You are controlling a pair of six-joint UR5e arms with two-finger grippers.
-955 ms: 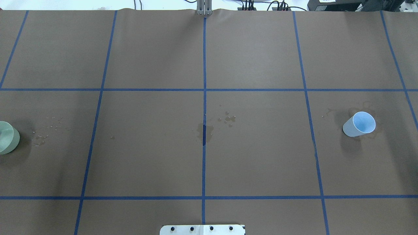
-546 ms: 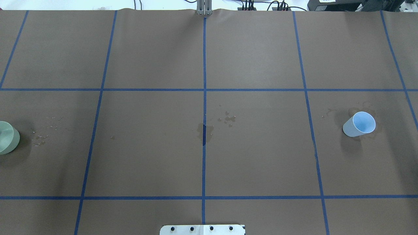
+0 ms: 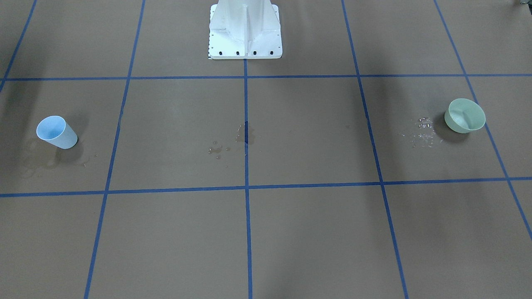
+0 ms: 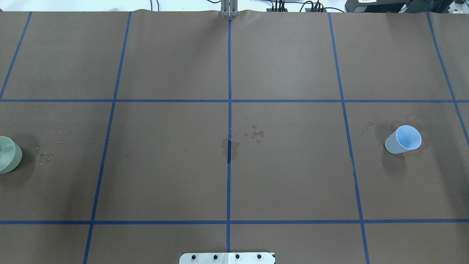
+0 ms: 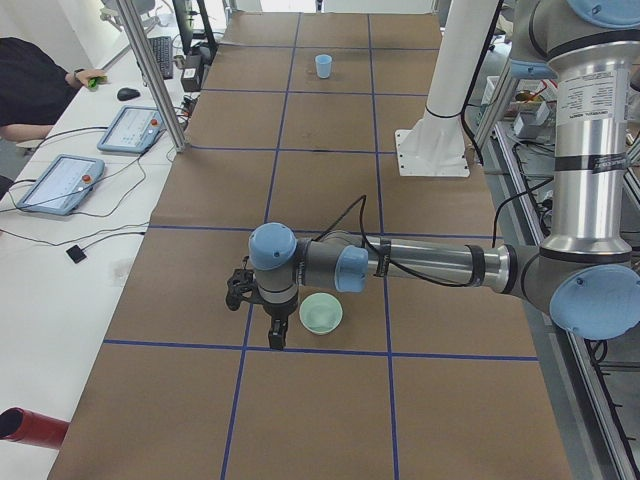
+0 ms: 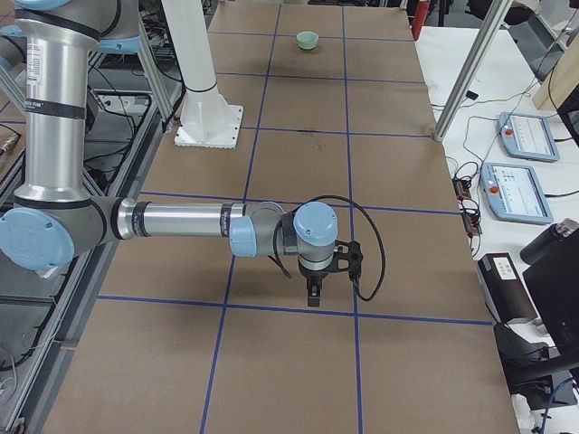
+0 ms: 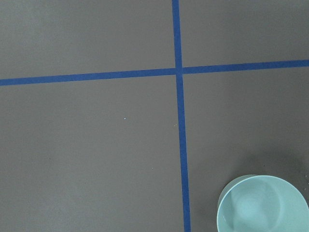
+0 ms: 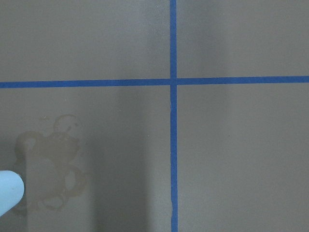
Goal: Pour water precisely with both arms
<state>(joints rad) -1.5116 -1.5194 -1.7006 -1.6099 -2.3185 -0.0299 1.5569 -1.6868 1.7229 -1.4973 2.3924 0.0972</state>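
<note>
We see nothing moved: blue cup [image 4: 402, 140] at three o'clock, green bowl [image 4: 8, 154] at nine, so pouring hasn't started. Whether left pincer [image 5: 272, 338] or right pincer [image 6: 312, 295] is spread, we cannot tell.

Surface [image 4: 285, 58]: brown cover, blue tape grid [image 4: 229, 73]. Green bowl [image 5: 321, 313] upright, just beside left end effector [image 5: 275, 336]. Pale blue cup [image 4: 402, 140] upright near right end effector [image 6: 312, 294], ring-shaped stains [image 8: 50, 164] around its foot. Water droplets [image 4: 256, 134] mid-surface, well apart from both end effectors; finer droplet scatter [image 3: 424, 128] beside bowl.
</note>
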